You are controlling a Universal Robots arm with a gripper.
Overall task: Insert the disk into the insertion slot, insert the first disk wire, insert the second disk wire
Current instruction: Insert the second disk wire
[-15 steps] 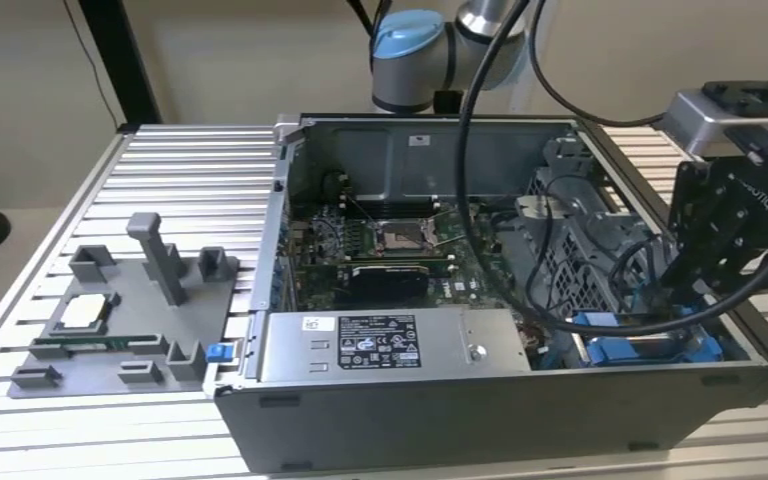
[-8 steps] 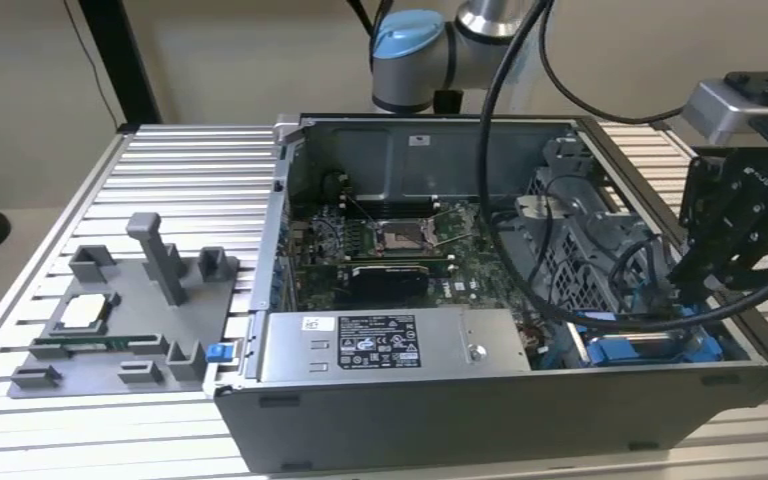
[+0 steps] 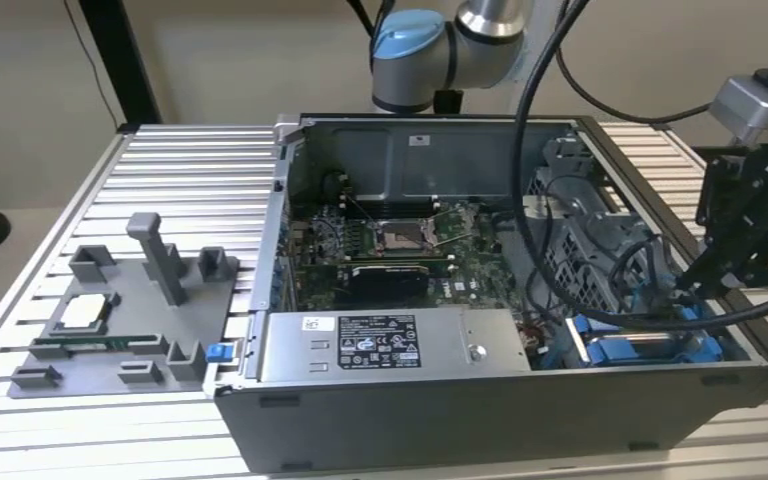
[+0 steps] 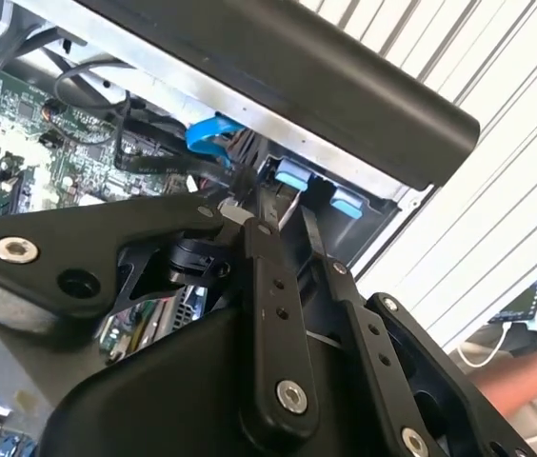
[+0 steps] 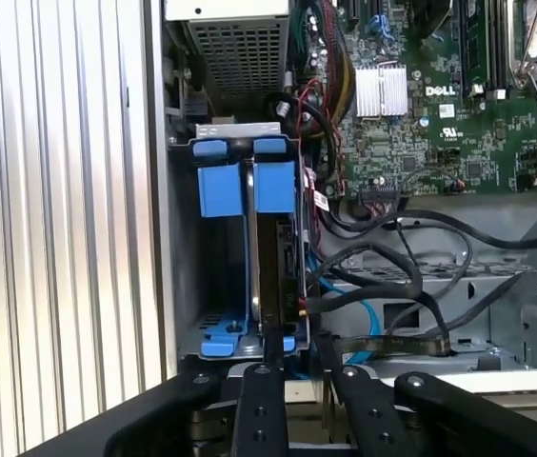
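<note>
Computer case [image 3: 491, 425], one, lying open on the ribbed tabletop [image 3: 184, 160]. One arm [image 3: 424, 50] stands behind the case. One black tool [image 3: 691, 285] reaches into the case corner on the exterior view's right, next to the single silver box [image 3: 384, 345].

Disk [image 5: 270, 267], one, stands on edge inside the slot [image 5: 181, 267] in that corner of the case, seen edge-on in the first wrist view. Two blue tabs [image 5: 221, 186] [image 5: 273, 186] sit side by side at its far end. Tool [image 5: 297, 338] is right at the near end of the disk; it is opening, not clenched. In the second wrist view the tool [image 4: 283, 205] points at two blue tabs [image 4: 292, 174] under the case rim.

Several black cables [image 5: 392, 276] loop beside the slot, within the case. One green circuit board [image 5: 440, 133] covers the case floor.

Outside the case, on the exterior view's left: one grey holder tray [image 3: 91, 365] on the tabletop.
</note>
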